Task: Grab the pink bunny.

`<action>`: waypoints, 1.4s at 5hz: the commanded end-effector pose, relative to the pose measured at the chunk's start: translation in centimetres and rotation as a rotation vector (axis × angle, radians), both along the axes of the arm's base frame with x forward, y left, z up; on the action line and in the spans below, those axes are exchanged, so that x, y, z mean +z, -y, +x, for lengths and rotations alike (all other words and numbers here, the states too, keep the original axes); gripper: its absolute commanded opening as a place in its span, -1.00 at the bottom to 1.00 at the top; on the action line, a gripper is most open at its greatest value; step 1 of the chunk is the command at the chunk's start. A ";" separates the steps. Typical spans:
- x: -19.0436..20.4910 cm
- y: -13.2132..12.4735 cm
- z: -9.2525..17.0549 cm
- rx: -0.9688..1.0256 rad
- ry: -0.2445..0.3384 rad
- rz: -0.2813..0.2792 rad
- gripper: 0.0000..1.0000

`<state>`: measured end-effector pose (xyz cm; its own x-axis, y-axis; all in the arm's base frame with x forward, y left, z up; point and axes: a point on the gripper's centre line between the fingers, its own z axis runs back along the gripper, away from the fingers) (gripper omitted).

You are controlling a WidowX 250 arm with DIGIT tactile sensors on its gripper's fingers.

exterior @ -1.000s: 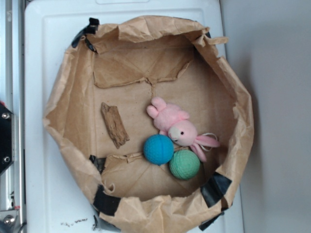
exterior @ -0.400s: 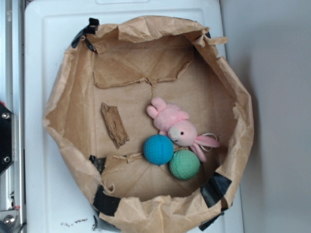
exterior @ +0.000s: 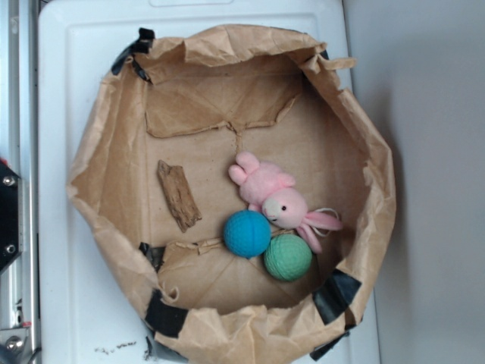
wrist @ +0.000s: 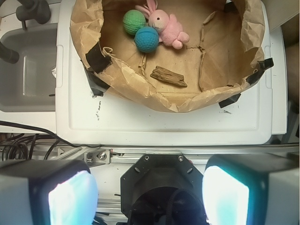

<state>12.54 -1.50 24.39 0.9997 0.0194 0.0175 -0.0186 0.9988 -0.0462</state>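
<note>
The pink bunny (exterior: 276, 198) lies on its side on the floor of a rolled-down brown paper bag (exterior: 102, 152), its head touching the blue ball (exterior: 247, 233) and the green ball (exterior: 288, 257). The wrist view shows the pink bunny (wrist: 167, 28) at the top, far from my gripper (wrist: 149, 196). My gripper hangs high over the robot base, outside the bag, open with a wide gap and nothing between its pale fingers (wrist: 72, 199). The exterior view does not show the gripper.
A piece of brown wood (exterior: 179, 195) lies in the bag left of the bunny. The bag stands on a white tray (exterior: 64, 250) and its crumpled walls rise all round. A grey bin (wrist: 28, 75) sits left in the wrist view.
</note>
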 end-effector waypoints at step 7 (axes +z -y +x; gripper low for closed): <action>-2.5 0.2 9.0 0.113 -0.019 -0.045 1.00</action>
<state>21.23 -1.92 20.66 0.9907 0.1241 -0.0554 -0.1282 0.9888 -0.0766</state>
